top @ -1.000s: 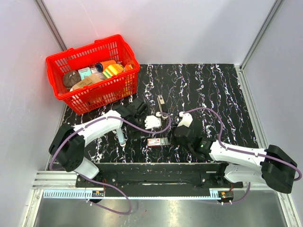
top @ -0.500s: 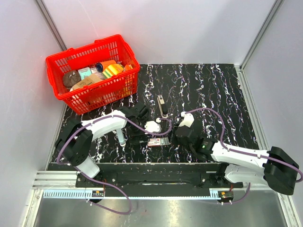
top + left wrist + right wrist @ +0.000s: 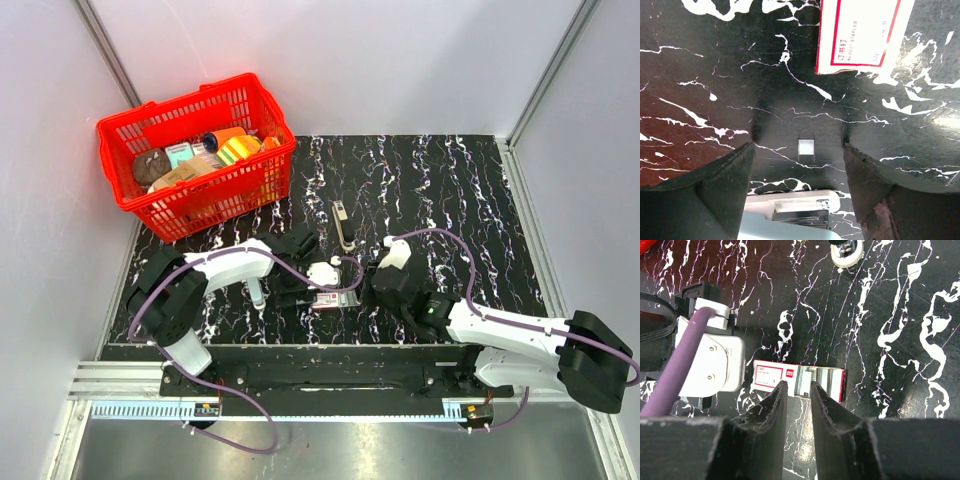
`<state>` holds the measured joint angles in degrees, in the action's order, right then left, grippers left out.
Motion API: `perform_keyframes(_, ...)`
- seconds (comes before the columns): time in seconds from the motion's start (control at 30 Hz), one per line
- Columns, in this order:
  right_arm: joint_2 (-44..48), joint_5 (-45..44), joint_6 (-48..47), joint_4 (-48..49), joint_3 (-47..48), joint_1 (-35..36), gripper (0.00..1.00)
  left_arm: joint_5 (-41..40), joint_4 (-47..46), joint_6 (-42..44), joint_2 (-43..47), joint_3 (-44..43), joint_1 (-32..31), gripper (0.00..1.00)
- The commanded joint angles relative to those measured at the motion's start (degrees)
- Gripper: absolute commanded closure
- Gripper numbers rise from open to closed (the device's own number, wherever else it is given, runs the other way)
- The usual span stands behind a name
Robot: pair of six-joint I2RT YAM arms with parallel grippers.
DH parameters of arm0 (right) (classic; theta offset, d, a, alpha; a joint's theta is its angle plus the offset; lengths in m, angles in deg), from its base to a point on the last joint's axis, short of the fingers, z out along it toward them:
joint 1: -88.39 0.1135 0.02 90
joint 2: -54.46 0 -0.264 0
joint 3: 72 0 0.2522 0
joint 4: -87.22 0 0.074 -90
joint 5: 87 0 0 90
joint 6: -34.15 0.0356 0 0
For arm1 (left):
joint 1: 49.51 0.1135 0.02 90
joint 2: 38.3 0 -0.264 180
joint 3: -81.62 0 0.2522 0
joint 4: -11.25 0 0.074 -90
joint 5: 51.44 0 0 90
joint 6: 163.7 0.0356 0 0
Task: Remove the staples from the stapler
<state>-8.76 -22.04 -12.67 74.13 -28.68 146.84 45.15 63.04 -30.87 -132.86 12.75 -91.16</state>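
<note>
The stapler (image 3: 343, 226), pale blue and white, lies on the black marbled table left of the staple box, by my left gripper. My left gripper (image 3: 293, 292) is open and low over the table. In the left wrist view its jaws (image 3: 799, 155) stand wide apart on either side of a short silvery strip of staples (image 3: 806, 149) lying loose. My right gripper (image 3: 360, 296) points at the red-and-white staple box (image 3: 328, 299). In the right wrist view its fingers (image 3: 798, 390) stand a narrow gap apart, empty, just short of the open box (image 3: 799, 381), where rows of staples (image 3: 817, 379) show.
The pale blue-white stapler (image 3: 257, 293) lies left of the box, its end under my left gripper (image 3: 790, 215). The box's lid shows ahead of that gripper (image 3: 860, 32). A red basket (image 3: 195, 155) of goods stands back left. A small white-rimmed part (image 3: 846, 250) lies beyond the box.
My left gripper has moved toward the near edge and come down beside the staple box. My right gripper has edged slightly right, away from the box.
</note>
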Motion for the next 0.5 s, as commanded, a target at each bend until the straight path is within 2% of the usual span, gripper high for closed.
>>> perform_keyframes(0.0,0.29,-2.12,0.24,2.32,0.32,-0.18,0.69,-3.60,-4.27,-1.69,-0.36,1.50,-0.71,0.27)
perform_keyframes(0.47,-0.50,-0.45,-0.29,3.29,0.50,-0.18,0.70,-3.78,-4.71,-2.75,-1.59,0.97,-0.89,0.41)
